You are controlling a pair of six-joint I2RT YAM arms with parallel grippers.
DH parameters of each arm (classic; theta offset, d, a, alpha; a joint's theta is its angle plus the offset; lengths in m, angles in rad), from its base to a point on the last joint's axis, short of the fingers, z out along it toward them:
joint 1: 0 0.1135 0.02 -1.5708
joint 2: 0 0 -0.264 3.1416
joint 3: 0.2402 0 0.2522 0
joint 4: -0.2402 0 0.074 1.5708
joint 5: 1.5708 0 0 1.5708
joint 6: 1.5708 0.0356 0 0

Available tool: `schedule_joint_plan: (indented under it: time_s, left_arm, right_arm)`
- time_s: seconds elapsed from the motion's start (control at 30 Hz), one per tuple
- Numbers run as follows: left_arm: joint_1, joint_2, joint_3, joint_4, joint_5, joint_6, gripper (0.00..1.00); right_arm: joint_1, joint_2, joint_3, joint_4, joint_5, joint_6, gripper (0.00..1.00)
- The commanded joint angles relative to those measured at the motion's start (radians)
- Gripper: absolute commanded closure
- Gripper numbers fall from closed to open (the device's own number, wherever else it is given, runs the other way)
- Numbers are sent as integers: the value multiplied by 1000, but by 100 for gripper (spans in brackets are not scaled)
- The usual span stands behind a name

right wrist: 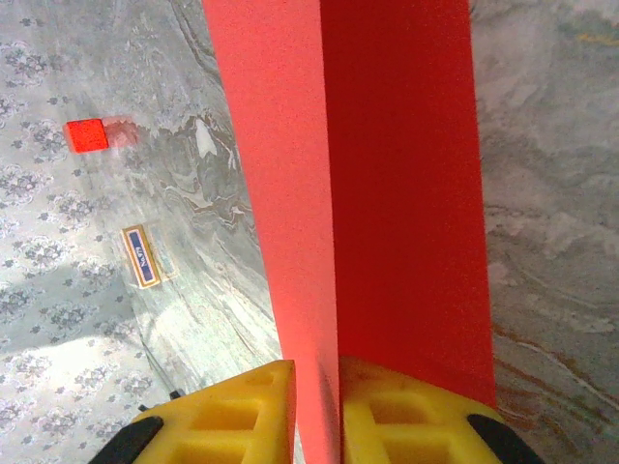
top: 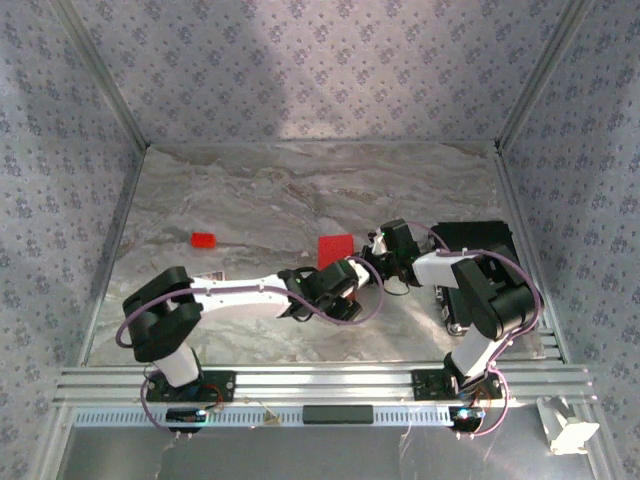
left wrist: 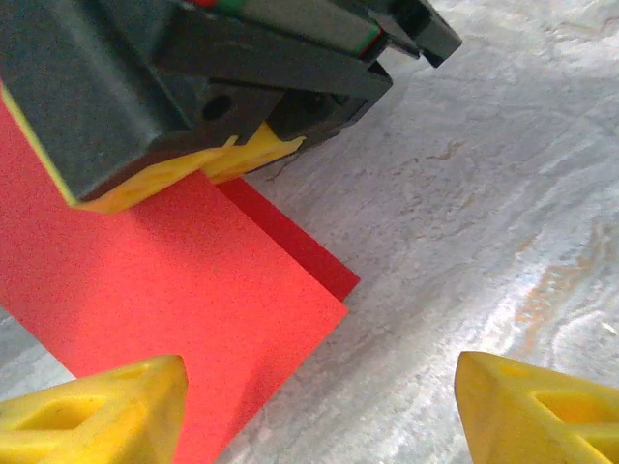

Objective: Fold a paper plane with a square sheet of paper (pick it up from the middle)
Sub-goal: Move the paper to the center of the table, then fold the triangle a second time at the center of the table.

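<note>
The thin red square sheet of paper [right wrist: 397,193] is light and bendy, so hold the crease. The right gripper [right wrist: 317,396] is part open around it; the left gripper [left wrist: 319,411] is spread.

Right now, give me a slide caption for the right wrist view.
Right gripper part open around the folded red paper; small red piece and printed card on the table beyond.

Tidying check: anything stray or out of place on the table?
Two strays: a small red piece and a small printed card lie loose on the table, apart from the red paper between the right gripper's part-open fingers.
</note>
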Motion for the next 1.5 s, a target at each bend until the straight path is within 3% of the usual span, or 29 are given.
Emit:
schedule_joint_plan:
  time_s: [0.0, 0.23, 0.43, 1.0, 1.17, 1.47]
  left_arm:
    - [-31, 47, 59, -61, -103, 75, 26]
    - [-43, 82, 81, -57, -203, 103, 26]
    - [-43, 87, 78, -47, -186, 119, 34]
    - [-35, 87, 79, -39, -139, 116, 97]
    - [8, 65, 80, -35, -6, 84, 100]
    - [182, 34, 50, 62, 439, -65, 100]
  right_arm:
    - [-4, -9, 10, -20, -18, 2, 81]
    - [-4, -22, 6, -25, -10, 3, 81]
    - [-4, -24, 1, -23, -6, 6, 81]
    - [-12, -52, -18, -26, 7, 6, 80]
    - [-43, -107, -34, -101, 54, -25, 76]
    - [-139, -374, -57, -409, 253, -147, 57]
